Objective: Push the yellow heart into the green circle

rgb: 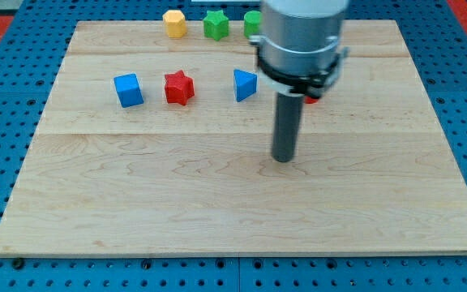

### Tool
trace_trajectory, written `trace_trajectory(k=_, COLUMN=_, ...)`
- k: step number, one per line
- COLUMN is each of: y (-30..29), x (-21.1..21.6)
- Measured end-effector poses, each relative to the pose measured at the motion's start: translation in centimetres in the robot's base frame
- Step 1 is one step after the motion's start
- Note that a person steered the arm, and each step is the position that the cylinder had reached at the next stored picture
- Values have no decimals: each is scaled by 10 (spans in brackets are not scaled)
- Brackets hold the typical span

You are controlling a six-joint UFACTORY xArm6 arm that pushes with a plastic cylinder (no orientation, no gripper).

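Observation:
The green circle (252, 23) sits at the view's top edge of the board, partly hidden behind the arm. A yellow block (174, 23) sits at the top, left of a green star (215, 24); its shape reads as a hexagon rather than a heart. No yellow heart shows clearly. My tip (283, 158) rests on the board near the middle, well below the top row and to the lower right of a blue triangle (245, 84).
A blue cube (128, 90) and a red star (179, 88) lie in a row at the view's left of the blue triangle. A red block (310, 99) peeks out behind the arm. The wooden board (233, 211) lies on a blue pegboard.

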State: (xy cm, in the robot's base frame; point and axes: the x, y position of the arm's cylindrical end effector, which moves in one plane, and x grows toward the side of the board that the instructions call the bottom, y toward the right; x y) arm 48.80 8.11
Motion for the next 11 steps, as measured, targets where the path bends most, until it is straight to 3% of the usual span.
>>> trace_trajectory(k=2, y=69, x=11)
trace_trajectory(k=3, y=168, x=8)
trace_trajectory(k=4, y=253, x=-36)
trace_trajectory(k=5, y=263, x=-48)
trace_trajectory(k=8, y=107, x=-266)
trace_trajectory(k=9, y=98, x=-295)
trace_trajectory(k=10, y=34, x=-281)
trace_trajectory(k=11, y=26, x=-283)
